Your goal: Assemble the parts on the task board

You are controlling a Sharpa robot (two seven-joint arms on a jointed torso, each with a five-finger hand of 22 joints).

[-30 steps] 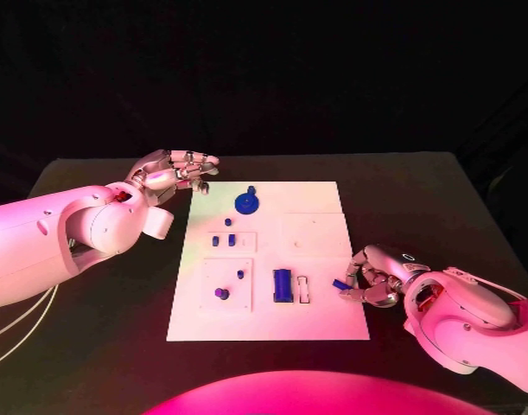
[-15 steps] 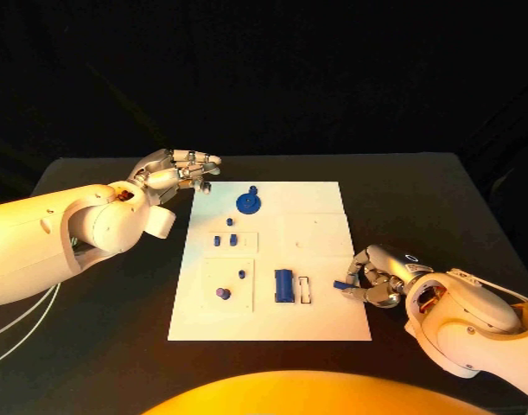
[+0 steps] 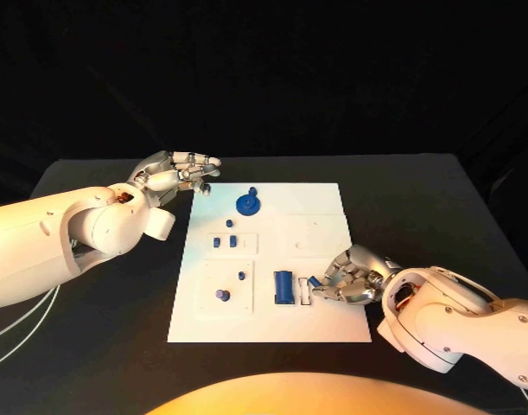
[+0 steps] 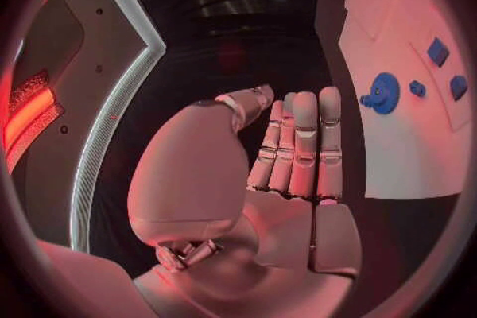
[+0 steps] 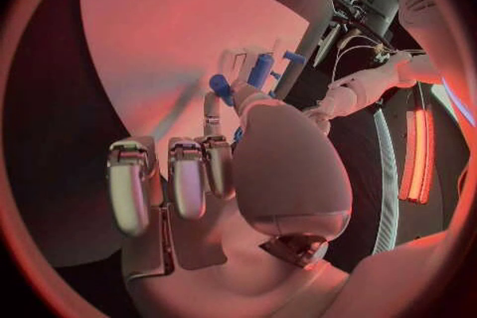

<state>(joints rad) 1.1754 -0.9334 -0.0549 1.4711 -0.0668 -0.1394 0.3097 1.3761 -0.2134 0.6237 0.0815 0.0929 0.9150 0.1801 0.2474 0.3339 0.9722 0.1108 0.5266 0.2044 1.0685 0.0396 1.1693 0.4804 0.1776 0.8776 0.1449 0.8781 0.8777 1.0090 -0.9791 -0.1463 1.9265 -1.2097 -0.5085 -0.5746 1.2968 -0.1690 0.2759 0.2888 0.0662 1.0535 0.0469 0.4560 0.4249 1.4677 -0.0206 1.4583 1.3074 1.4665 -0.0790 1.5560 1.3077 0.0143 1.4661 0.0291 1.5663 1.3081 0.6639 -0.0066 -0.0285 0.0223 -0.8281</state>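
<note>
Right hand [image 3: 348,281] pinching a small blue part [image 3: 316,282] has slid in from the task board [image 3: 320,320] right edge toward the slot [image 3: 305,288]; insertion likely next. Left hand [image 3: 176,169] stays empty, fingers curled, off the board's far-left corner.

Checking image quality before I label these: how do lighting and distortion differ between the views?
Head view: neutral light, straight edges, task board bright white. Left wrist view: reddish cast, fisheye bends the board edge. Right wrist view: same red tint, right robot hand looming large.
</note>
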